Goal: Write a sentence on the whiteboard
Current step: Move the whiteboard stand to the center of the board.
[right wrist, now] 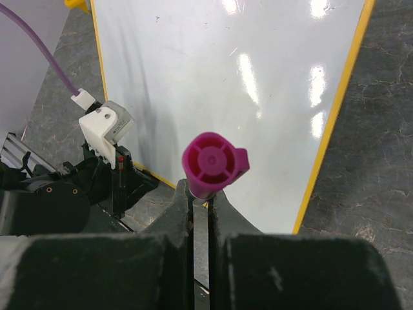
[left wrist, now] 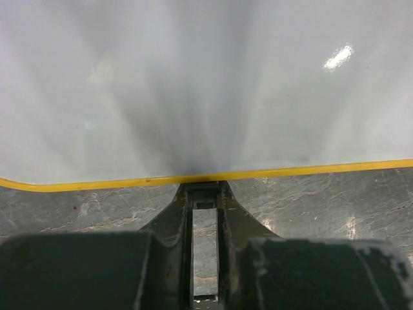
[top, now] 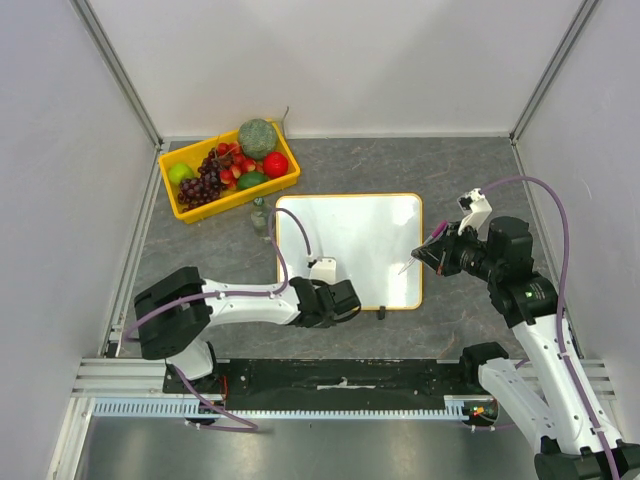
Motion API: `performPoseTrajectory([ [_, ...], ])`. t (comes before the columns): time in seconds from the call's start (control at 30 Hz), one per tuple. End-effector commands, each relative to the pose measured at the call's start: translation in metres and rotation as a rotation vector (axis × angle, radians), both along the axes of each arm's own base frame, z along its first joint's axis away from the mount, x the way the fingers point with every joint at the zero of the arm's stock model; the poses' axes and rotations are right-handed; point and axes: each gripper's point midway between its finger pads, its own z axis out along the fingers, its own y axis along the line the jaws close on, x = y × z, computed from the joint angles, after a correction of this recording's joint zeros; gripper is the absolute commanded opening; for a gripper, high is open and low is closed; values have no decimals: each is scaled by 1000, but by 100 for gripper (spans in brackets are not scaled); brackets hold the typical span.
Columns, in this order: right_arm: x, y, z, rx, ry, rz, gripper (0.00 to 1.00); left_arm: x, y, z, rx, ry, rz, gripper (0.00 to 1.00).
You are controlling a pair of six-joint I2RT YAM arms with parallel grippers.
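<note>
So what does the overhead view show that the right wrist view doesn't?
Only overhead: the fruit piled in the yellow tray beyond the whiteboard's far left corner, plus the board's full outline. Only right wrist: the marker's round magenta end seen head-on, clamped in the right claw. Both: the whiteboard, with no writing visible, and the left claw at its near edge.
</note>
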Motion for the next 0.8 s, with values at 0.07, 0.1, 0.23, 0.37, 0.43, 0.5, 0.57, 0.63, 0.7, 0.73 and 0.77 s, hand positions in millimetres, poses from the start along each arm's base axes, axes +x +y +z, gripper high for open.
performPoseTrajectory([
  [0.07, -2, 3, 5, 8, -26, 32, 0, -29, 16, -10, 64, 86, -15, 43],
  [0.1, -2, 3, 6, 9, -29, 32, 0, -30, 17, -8, 58, 80, -19, 54],
  [0.23, -4, 4, 10, 10, -38, 38, 0, -35, 10, 6, 7, 47, -105, 73],
  [0.37, -6, 4, 10, 11, -43, 47, 0, -39, 3, 25, -72, 24, -167, 75],
  [0.43, -8, 5, 13, 16, -53, 52, 0, -42, 0, 36, -125, 20, -191, 75],
  [0.5, -11, 6, 19, 19, -70, 64, 0, -45, 1, 49, -177, 11, -204, 76],
  [0.57, -15, 6, 20, 18, -76, 74, 0, -49, 1, 64, -243, -1, -232, 81],
  [0.63, -19, 5, 18, 10, -74, 81, 0, -54, 3, 80, -322, -13, -252, 95],
  [0.7, -24, 5, 14, 8, -67, 86, 0, -57, 5, 95, -395, -31, -261, 96],
  [0.73, -27, 5, 11, 7, -63, 94, 0, -59, 8, 101, -428, -39, -266, 97],
  [0.77, -28, 4, 8, 4, -60, 91, 0, -59, 9, 109, -465, -54, -268, 97],
])
